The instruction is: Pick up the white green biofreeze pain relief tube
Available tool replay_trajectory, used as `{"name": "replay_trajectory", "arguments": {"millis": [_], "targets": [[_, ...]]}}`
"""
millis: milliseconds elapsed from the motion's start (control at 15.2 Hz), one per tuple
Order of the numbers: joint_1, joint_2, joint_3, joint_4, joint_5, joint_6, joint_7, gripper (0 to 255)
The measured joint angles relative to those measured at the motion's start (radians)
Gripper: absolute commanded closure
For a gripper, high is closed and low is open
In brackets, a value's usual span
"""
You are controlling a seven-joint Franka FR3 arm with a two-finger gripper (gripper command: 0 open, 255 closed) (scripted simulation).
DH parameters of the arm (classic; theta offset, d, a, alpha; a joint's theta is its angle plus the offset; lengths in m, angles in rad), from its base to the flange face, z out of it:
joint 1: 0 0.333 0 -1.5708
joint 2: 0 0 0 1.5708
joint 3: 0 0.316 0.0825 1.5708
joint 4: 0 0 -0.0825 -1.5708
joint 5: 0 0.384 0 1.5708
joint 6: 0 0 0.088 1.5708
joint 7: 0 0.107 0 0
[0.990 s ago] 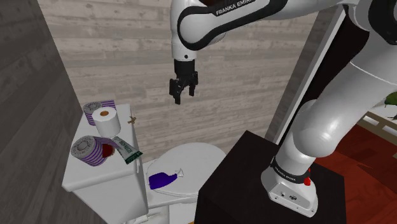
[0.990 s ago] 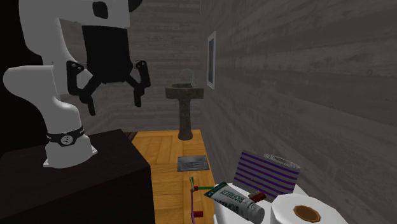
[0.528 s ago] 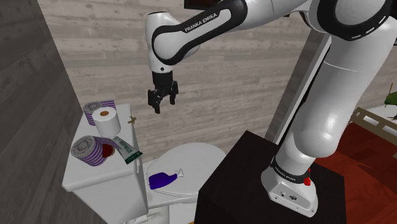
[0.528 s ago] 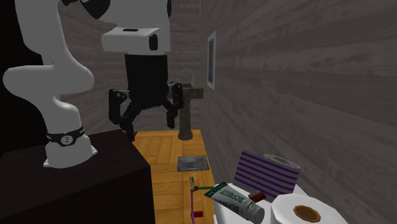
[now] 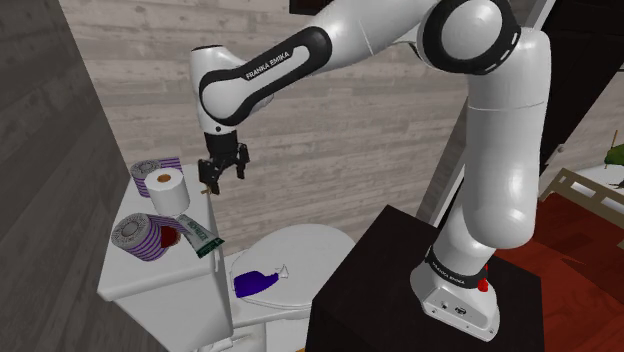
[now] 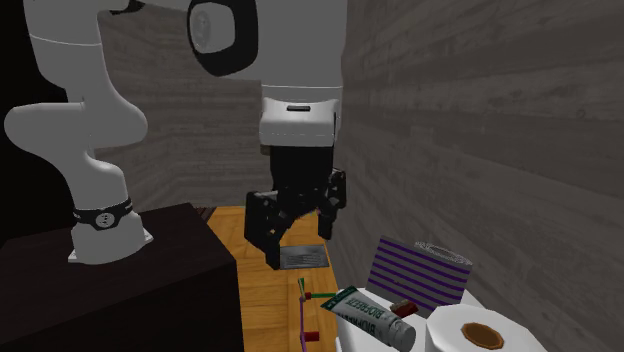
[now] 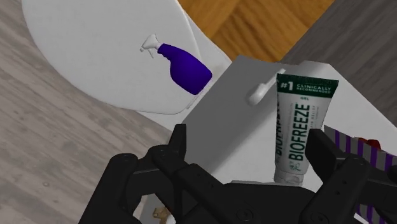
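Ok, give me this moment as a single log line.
phase: pre-grasp | claw: open, empty, over toilet tank | tube: flat on tank, untouched | next: likely descend onto tube

One tube [image 7: 298, 124], one spray bottle [image 7: 184, 69], one white roll [image 5: 166, 187], two striped rolls [image 5: 137, 237].

I see a purple spray bottle [image 5: 256, 282] lying on its side on the white toilet lid [image 5: 305, 245], well below the pincer [image 5: 224, 176]. A white paper roll [image 5: 166, 188] stands on the cistern top [image 5: 165, 278], near the pincer and slightly lower, with a purple-striped can [image 5: 150, 166] behind it. Another striped can [image 5: 135, 236] lies on its side farther below. Beyond the pincer, a grate [image 6: 302, 257] sits in the wooden floor [image 6: 262, 290].
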Motion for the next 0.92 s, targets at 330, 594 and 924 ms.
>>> {"name": "replay_trajectory", "arguments": {"millis": [330,594,924], "targets": [[0.058,0.215,-0.004,0.227,-0.047,-0.016,0.033,0],[0.108,0.384,-0.011,0.442,-0.072,-0.063,0.043,0],[0.169,0.598,-0.022,0.739,-0.093,-0.145,0.042,0]]}}
